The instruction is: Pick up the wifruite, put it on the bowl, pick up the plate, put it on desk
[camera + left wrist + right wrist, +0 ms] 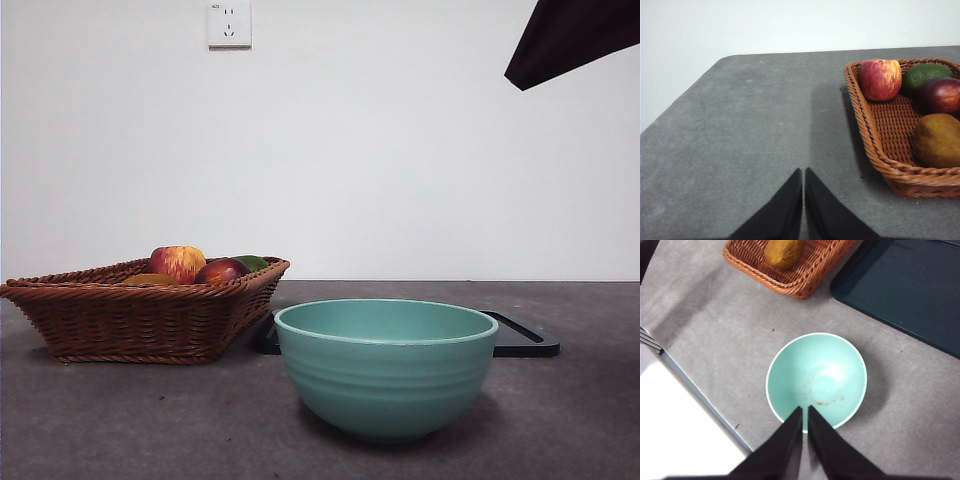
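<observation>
Here, matte oval wifruite [938, 140] lies in woven wicker basket [879, 150].

— What sits off to the side?

— A woven brown basket [140, 318], with a red-and-yellow apple [880, 79] at one end. Next to the apple lies a dark green fruit [924, 75], and a dark red fruit [942, 95] touches that one.

— Anything flat nearby?

— A dark tray [905, 290] with a raised rim, lying flat just beside the basket's corner. From the front only its edges show.

— And behind everything?

— A plain white wall [400, 150] with a white power socket [229, 23] high up, above the basket.
</observation>
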Controlling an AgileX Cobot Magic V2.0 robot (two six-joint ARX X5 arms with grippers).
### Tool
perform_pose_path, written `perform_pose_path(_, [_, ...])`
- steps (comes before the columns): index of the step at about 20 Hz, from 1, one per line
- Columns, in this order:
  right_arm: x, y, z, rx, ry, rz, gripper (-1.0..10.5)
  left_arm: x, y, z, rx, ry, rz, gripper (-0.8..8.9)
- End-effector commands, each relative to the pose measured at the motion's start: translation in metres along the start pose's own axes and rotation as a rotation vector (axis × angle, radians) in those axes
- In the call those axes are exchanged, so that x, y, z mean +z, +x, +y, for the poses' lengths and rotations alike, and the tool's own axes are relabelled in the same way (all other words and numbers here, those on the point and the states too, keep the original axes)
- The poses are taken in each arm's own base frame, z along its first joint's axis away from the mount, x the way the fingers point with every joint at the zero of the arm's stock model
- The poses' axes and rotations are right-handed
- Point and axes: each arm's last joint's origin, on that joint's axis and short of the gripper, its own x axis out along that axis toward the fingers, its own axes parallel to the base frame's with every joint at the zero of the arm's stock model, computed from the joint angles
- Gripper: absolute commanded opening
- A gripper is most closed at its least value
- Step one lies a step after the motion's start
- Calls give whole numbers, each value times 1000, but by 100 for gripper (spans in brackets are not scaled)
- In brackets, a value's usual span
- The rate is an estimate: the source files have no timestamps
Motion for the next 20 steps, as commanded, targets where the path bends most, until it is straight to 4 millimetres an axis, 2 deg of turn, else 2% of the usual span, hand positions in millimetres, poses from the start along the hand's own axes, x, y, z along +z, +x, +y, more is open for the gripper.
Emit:
perform_pose_path(1, [4,-1,3,11,-11,-16,8,-7,2,0,4,-7,27,7])
perform_pose_path(20, [4,-2,3,1,-12,-19,8,-7,2,0,4,-7,27,7])
